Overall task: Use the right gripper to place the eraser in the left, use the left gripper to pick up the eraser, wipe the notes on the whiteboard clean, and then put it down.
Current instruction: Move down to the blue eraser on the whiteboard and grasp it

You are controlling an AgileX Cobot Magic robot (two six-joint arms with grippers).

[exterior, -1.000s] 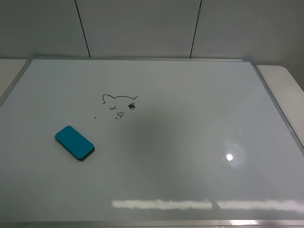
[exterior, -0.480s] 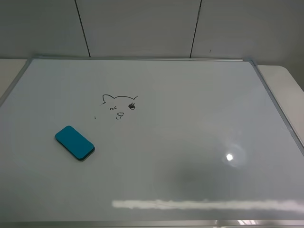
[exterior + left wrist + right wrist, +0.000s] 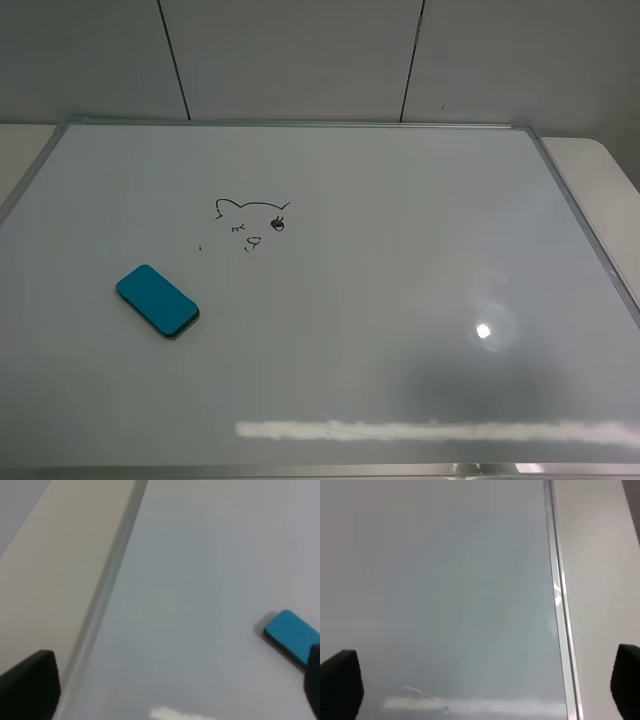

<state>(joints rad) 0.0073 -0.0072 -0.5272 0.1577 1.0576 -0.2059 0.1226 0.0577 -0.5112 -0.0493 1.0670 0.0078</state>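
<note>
Where the left gripper [image 3: 175, 682] hung: above the left side of the whiteboard [image 3: 400, 230], its two black fingertips spread wide at the corners of its wrist view, nothing between them; it did not show in the high view.
Table [image 3: 40, 580]: beige, a bare strip just outside the board's left edge.
Frame [image 3: 107, 595]: thin silver metal, running round the board.
Eraser [image 3: 157, 301]: small teal block with rounded corners and a thin darker base layer. It lay flat and diagonal on the board's left half, touched by neither gripper. In the left wrist view [image 3: 292, 637] one fingertip partly hid it.
Notes [image 3: 252, 220]: thin black marker doodle of a cat-like face with ears, an eye, a mouth and stray dots, beyond the eraser and to its right, apart from it.
Board surface: glossy white, filling most of the high view.
Glare spot [image 3: 484, 331]: small and bright, on the board's right half.
Right gripper [image 3: 484, 677]: over the board near its right frame, black fingertips wide apart, holding nothing; out of the high view.
</note>
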